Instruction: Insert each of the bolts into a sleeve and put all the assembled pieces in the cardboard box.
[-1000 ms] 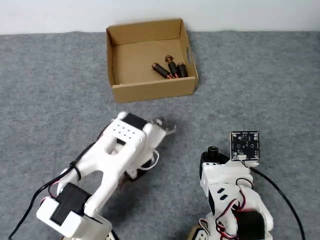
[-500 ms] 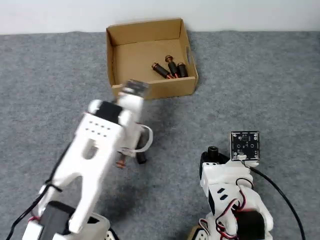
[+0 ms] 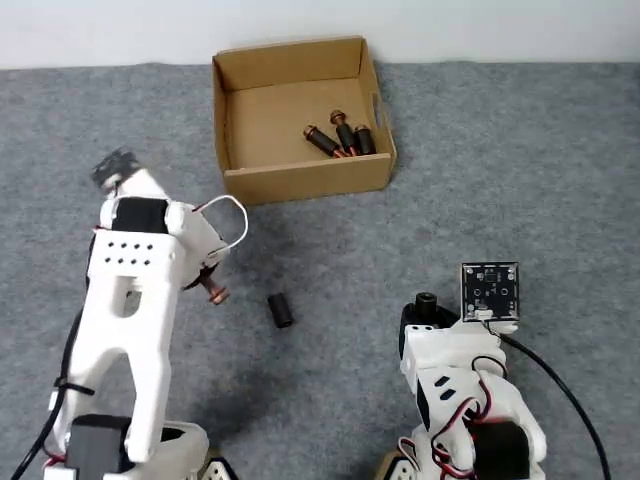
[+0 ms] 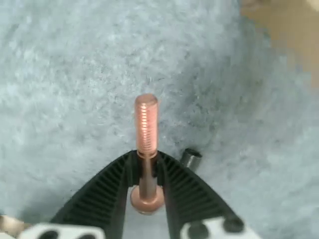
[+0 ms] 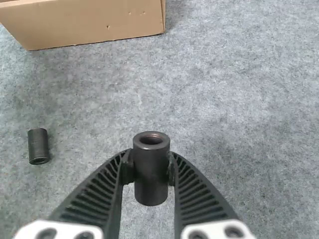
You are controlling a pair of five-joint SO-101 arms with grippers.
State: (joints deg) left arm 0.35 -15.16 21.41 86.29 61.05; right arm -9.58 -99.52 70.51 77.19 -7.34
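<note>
A copper bolt (image 4: 146,124) is clamped in the left gripper (image 4: 144,162). A black sleeve (image 5: 150,184) is gripped by the right gripper (image 5: 149,157).

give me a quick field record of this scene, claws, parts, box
left claw: shut on copper bolt, gripped near its head, threaded end sticking out
right claw: shut on black sleeve, its open bore showing
loose sleeve: lying on the grey carpet between the arms, touching nothing
cardboard box: open, holds three assembled pieces close together near one side wall
left to do: bolt not yet in a sleeve
</note>
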